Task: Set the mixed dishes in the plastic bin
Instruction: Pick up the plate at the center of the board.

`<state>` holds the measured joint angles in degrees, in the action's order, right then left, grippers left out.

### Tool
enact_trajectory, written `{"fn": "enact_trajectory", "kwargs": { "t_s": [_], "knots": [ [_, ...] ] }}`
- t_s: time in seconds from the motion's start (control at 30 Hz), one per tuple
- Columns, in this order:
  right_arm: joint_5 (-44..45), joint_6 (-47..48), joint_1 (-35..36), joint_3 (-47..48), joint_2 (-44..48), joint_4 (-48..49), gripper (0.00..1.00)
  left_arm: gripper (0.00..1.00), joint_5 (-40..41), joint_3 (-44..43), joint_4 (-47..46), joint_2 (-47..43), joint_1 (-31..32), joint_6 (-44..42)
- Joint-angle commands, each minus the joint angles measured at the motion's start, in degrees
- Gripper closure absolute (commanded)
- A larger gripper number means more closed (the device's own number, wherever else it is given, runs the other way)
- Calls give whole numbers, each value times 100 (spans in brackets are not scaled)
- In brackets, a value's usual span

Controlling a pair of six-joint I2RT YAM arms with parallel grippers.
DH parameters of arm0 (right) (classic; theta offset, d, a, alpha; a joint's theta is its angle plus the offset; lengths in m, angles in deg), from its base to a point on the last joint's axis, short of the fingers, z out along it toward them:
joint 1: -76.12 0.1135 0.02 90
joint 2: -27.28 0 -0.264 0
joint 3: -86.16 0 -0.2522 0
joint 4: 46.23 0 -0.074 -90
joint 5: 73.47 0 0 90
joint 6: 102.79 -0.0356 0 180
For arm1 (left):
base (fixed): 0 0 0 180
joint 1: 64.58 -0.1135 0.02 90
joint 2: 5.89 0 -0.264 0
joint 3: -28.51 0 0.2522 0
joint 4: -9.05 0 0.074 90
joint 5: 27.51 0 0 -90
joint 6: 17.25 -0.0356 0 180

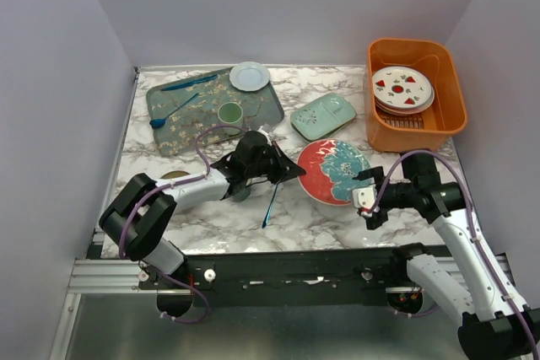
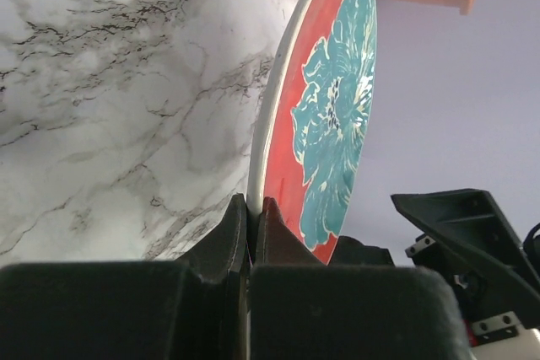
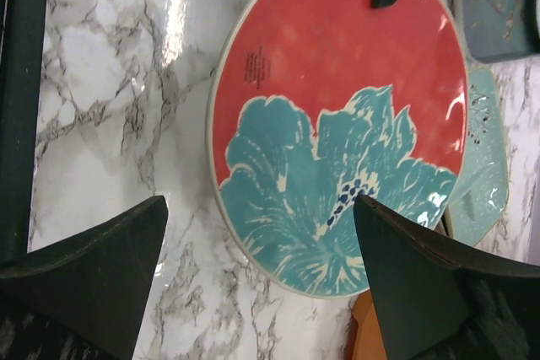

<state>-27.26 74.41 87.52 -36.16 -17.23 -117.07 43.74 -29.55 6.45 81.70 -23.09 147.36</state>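
Left jaws: are pinching shut on the left rim of the red plate with teal flower (image 1: pixel 333 170), and the left wrist view is showing that rim wedged between them.
Red plate with teal flower: one, held up above the marble surface (image 1: pixel 211 217) by the left jaws toward the near right, outside the plastic bin (image 1: pixel 396 137).
Right jaws: are standing wide apart and holding nothing, hovering just beside the plate's near right edge.
Plastic bin: one orange tub, sitting at the far right corner of the surface, beyond the red plate.
Dishes in the bin: one stack of round plates, with a white plate with red marks (image 1: pixel 402 88) lying on top; how many are lying under it cannot be told.
Divided dish (image 1: pixel 324 115): one, pale green, lying on the surface between the bin and the floral tray (image 1: pixel 181 128).
Floral tray: one, at the far left, carrying one small white plate (image 1: pixel 250 76), one green cup (image 1: pixel 229 112) and two blue utensils (image 1: pixel 175 110).
Loose blue utensil (image 1: pixel 272 202): one, lying on the surface by the left arm's wrist.
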Motion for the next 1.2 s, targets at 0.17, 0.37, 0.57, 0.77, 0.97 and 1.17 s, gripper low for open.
{"fn": "enact_trajectory", "kwargs": {
  "t_s": [0.17, 0.37, 0.57, 0.77, 0.97, 1.17],
  "knots": [
    [994, 315, 336, -498, 21, 627, 9, 100, -288, -387, -772, -339, -45, 765],
    [1285, 342, 442, -709, -5, 1041, 16, 100, -428, -387, -1044, -234, -45, 1029],
    [1399, 333, 512, -806, -5, 1269, 23, 100, -446, -396, -1124, -190, -45, 1100],
    [1426, 254, 530, -797, -5, 1410, 35, 100, -525, -387, -1291, -102, -45, 1232],
    [1312, 254, 539, -780, 13, 1349, 54, 100, -508, -422, -1291, -146, -45, 1240],
    [1224, 245, 548, -780, 57, 1252, 97, 100, -490, -387, -1282, -155, -45, 1232]
  ]
}}
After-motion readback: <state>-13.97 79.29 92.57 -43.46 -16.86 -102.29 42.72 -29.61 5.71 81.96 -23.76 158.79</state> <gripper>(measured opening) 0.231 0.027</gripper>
